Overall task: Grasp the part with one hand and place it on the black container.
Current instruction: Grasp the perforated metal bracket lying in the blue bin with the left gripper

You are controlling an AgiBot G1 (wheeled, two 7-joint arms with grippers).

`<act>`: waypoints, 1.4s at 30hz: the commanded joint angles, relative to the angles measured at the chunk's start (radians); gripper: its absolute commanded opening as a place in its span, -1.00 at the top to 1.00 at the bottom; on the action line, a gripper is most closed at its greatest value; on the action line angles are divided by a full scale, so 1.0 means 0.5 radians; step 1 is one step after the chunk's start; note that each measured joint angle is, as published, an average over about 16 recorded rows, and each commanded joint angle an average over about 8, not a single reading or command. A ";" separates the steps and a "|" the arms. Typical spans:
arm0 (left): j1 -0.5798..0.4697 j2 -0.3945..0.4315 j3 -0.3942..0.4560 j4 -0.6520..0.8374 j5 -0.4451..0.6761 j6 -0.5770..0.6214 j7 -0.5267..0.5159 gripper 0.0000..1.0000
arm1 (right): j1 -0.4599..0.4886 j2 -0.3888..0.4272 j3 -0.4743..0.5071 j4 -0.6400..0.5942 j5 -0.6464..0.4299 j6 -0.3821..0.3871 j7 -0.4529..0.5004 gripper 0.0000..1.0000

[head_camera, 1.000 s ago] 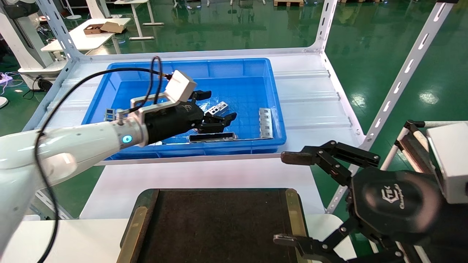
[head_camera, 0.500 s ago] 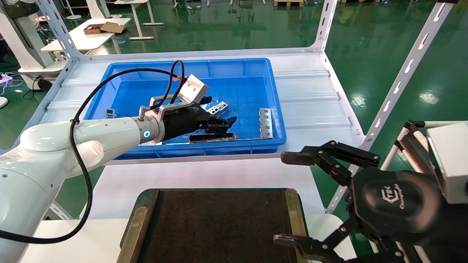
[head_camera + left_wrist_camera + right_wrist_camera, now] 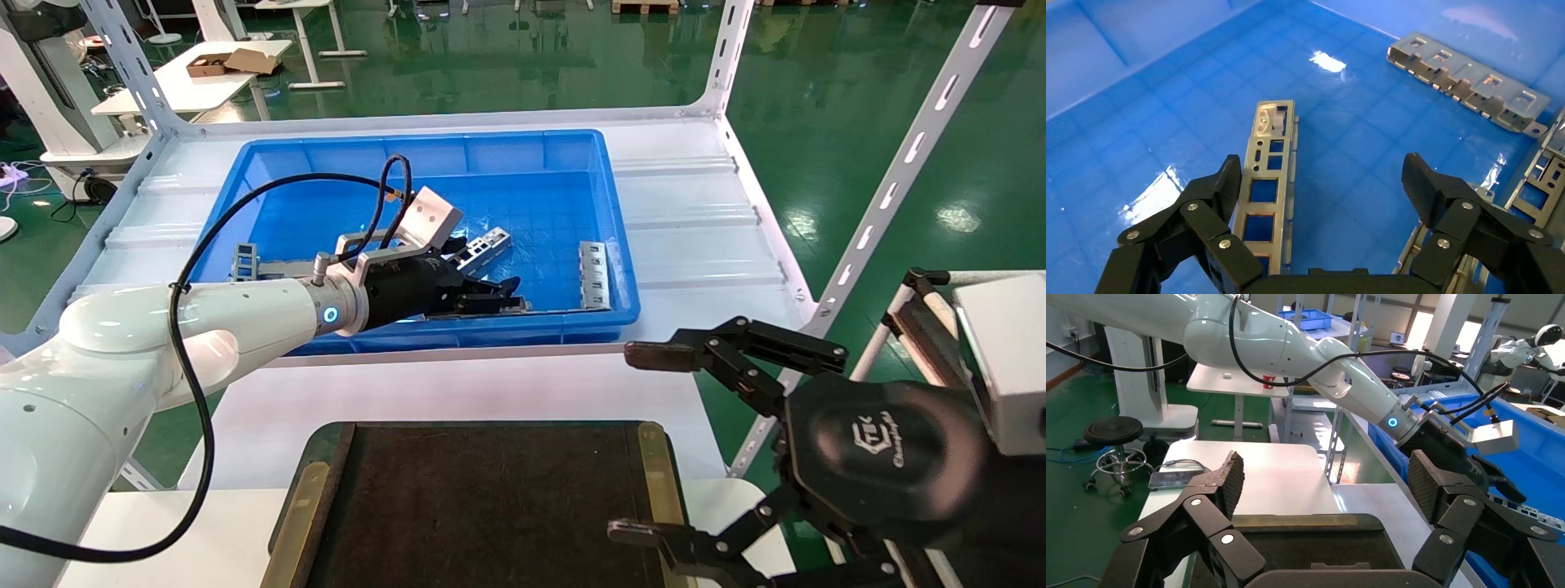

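Left pincer spread wide, empty, low inside the bin over the part; right pincer open, parked beside the tray.

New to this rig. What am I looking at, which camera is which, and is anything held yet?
It is a two-armed robot seen by three cameras. The head view looks down at the work; each wrist view looks out between that arm's own jaws.

The left gripper is down inside the blue bin, jaws open, with a slim silver part lying flat on the bin floor beside one finger. Nothing is held yet. More metal parts lie around it.

The right gripper hangs open, idle, by the corner of the black container, the flat tray nearest the robot, which has nothing on it.
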 commanded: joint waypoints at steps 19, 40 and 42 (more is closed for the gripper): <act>0.023 -0.002 0.152 -0.060 -0.094 -0.071 -0.105 1.00 | 0.000 0.000 -0.001 0.000 0.001 0.000 0.000 1.00; 0.038 -0.006 0.230 -0.075 -0.285 -0.162 -0.114 1.00 | 0.000 0.001 -0.002 0.000 0.001 0.001 -0.001 1.00; 0.033 -0.008 0.219 -0.075 -0.325 -0.171 -0.120 1.00 | 0.000 0.001 -0.002 0.000 0.001 0.001 -0.001 1.00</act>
